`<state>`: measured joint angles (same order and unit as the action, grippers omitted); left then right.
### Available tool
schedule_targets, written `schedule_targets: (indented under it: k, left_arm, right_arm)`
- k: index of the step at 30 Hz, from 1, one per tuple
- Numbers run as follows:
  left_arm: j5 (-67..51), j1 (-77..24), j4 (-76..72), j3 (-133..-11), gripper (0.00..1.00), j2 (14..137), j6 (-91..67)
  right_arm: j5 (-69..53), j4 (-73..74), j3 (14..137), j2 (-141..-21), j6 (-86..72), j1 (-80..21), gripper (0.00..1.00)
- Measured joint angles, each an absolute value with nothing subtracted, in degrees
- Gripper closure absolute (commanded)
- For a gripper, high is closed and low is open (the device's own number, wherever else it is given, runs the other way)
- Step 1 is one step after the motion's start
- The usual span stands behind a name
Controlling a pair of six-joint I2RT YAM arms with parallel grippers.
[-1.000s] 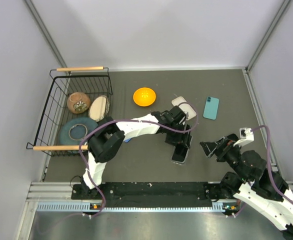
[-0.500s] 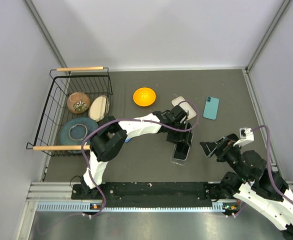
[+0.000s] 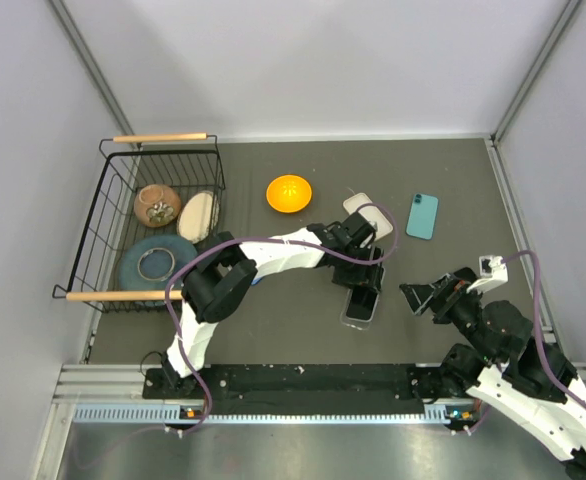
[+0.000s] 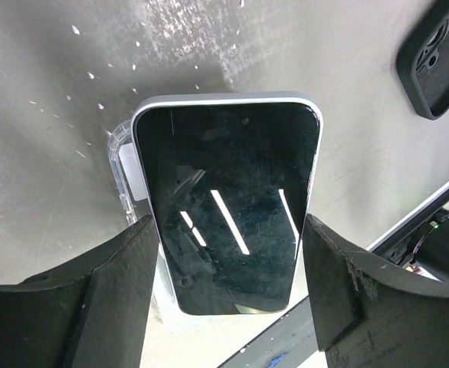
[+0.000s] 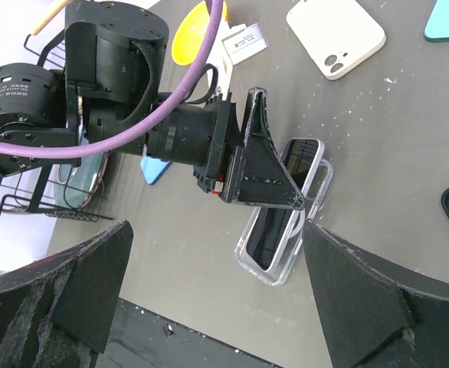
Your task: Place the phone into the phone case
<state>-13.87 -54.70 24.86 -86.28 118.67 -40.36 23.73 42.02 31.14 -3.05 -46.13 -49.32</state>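
Three phones: the black-screened phone [image 4: 228, 207], the cream-backed phone [image 5: 336, 34], the teal phone [image 3: 422, 216]; two cases: the clear case [image 3: 357, 314], the black case [image 4: 437, 57]; one orange bowl [image 3: 289, 193]; one wire basket [image 3: 93, 220] with two wooden handles [image 3: 160, 137]; three things inside it: one brown round lump [image 3: 157, 205], one pale oval piece [image 3: 199, 215], one blue-grey dish [image 3: 138, 255]; one white card [image 5: 244, 42]; one small blue piece [image 5: 157, 170]; two robot arms: the left arm [image 3: 273, 252], the right arm [image 3: 493, 330].

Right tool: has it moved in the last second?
No. The right tool holds the same offset from the teal phone.
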Motion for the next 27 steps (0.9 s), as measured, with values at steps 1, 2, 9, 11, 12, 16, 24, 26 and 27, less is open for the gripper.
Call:
schedule_targets:
  k: [1, 2, 9, 11, 12, 16, 24, 26, 27]
  left_arm:
    - [-13.74, -54.7, 24.86, -86.28, 0.41, 118.67, -40.36]
    - [-13.63, -54.72, 24.86, -86.28, 0.37, 118.67, -40.38]
    - [-12.1, -55.11, 25.19, -86.28, 0.21, 118.65, -40.4]
    - [-11.42, -55.27, 25.3, -86.28, 0.21, 118.56, -40.42]
    - [-11.14, -55.31, 25.41, -86.28, 0.2, 118.54, -40.42]
    - [-10.37, -55.33, 26.22, -86.26, 0.16, 118.24, -40.58]
    - [-8.99, -55.29, 27.79, -86.13, 0.06, 115.33, -41.34]
    - [-8.64, -55.29, 28.03, -86.08, 0.08, 114.72, -41.54]
    - [-8.36, -55.29, 28.18, -85.95, 0.08, 114.28, -41.56]
  right_arm:
    - [23.73, 42.02, 31.14, -3.05, -46.13, -49.32, 0.08]
    - [23.73, 42.02, 31.14, -3.05, -46.13, -49.32, 0.08]
    - [23.73, 42.02, 31.11, -3.05, -46.28, -49.32, 0.08]
    - [23.73, 42.02, 31.07, -3.05, -46.33, -49.32, 0.08]
    - [23.73, 42.02, 31.0, -3.05, -46.35, -49.32, 0.08]
    - [23.75, 42.04, 30.39, -3.11, -46.72, -49.32, 0.08]
    - [23.81, 42.06, 30.37, -3.38, -47.57, -49.32, 0.09]
    - [23.86, 42.06, 30.37, -3.75, -47.79, -49.32, 0.09]
    - [23.88, 42.06, 30.37, -3.92, -47.83, -49.32, 0.09]
